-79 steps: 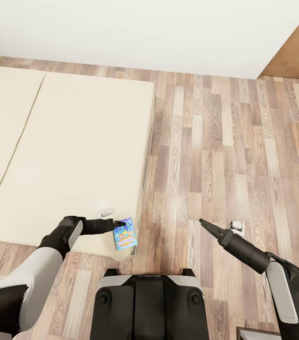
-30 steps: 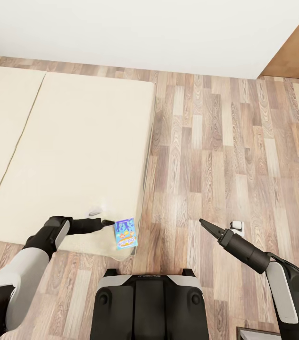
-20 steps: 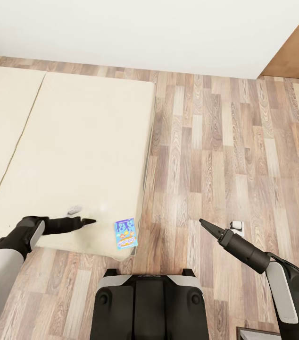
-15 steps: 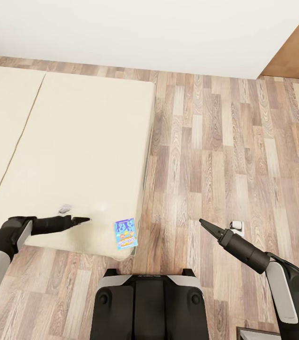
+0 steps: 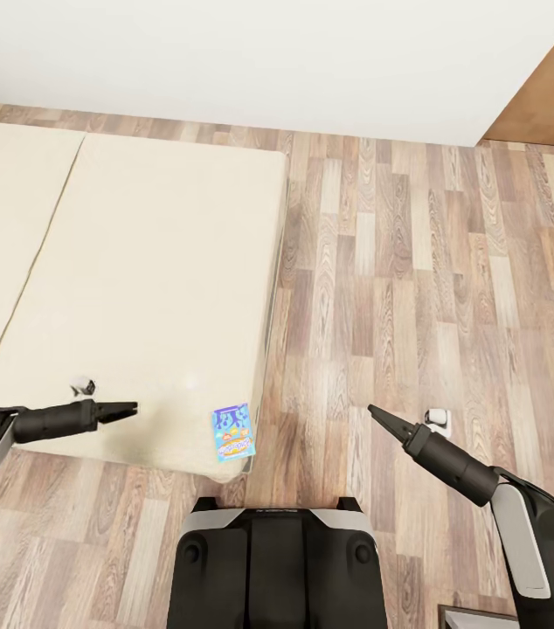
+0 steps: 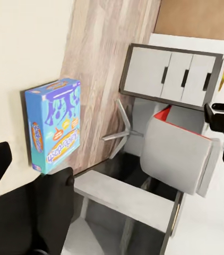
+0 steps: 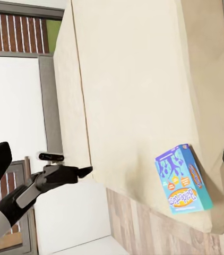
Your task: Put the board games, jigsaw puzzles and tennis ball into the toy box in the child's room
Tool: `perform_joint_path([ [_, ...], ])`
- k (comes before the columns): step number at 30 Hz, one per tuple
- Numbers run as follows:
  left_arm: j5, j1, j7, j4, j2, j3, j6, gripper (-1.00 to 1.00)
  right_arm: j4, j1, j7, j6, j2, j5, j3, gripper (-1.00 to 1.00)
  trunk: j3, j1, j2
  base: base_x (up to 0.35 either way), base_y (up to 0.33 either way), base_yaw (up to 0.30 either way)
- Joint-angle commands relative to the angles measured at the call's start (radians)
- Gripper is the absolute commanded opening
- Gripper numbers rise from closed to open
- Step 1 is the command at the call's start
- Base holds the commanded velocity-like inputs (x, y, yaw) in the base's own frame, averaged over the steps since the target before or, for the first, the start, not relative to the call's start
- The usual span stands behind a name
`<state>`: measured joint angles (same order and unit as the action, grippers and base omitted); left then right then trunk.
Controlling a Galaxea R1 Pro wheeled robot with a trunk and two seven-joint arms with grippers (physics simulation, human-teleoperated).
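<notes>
Now left gripper [image 5: 128, 407] open, empty (blue board game [image 5: 232, 432] apart); right gripper [image 5: 375, 411] open.

The bed [image 5: 137, 262] offers a wide bare top: nothing lies on the beige mattress except the small blue board game [image 5: 232, 432], flat at the near corner by the bed's edge. Open mattress separates that box from the left gripper [image 5: 128, 407], which hangs low over the near edge well to its left, fingertips pointing at it. Right of the box the mattress ends and plank floor [image 5: 399, 262] runs bare to the white wall [image 5: 268, 52]. The right gripper [image 5: 373, 411] hangs over that floor, apart from the bed, with only its own wrist camera beside it. The robot's dark base [image 5: 277, 559] sits just below the box.
</notes>
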<state>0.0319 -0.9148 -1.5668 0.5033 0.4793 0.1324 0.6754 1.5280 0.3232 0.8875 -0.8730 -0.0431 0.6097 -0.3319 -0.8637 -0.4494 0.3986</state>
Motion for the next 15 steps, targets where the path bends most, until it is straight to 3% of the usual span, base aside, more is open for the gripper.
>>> perform_joint_path([
  [1, 0.004, 0.0, -0.004, 0.0, 0.008, 0.001, 0.012, 1.0, 0.0, 0.0, 0.002, -0.005, 0.001, 0.0, -0.001, 1.0, -0.001, -0.001, 0.001, 0.0, 0.0, 0.0],
  [8, 0.081, 0.002, -0.004, -0.002, 0.039, 0.01, 0.018, 1.0, 0.0, 0.0, 0.002, -0.004, 0.0, -0.001, -0.001, 1.0, -0.001, -0.001, 0.001, 0.0, 0.0, 0.0],
  [15, 0.096, 0.002, -0.004, -0.002, 0.039, 0.011, 0.018, 1.0, 0.0, 0.0, 0.0, -0.003, 0.004, -0.001, 0.0, 1.0, -0.001, -0.001, 0.001, 0.0, 0.0, 0.0],
])
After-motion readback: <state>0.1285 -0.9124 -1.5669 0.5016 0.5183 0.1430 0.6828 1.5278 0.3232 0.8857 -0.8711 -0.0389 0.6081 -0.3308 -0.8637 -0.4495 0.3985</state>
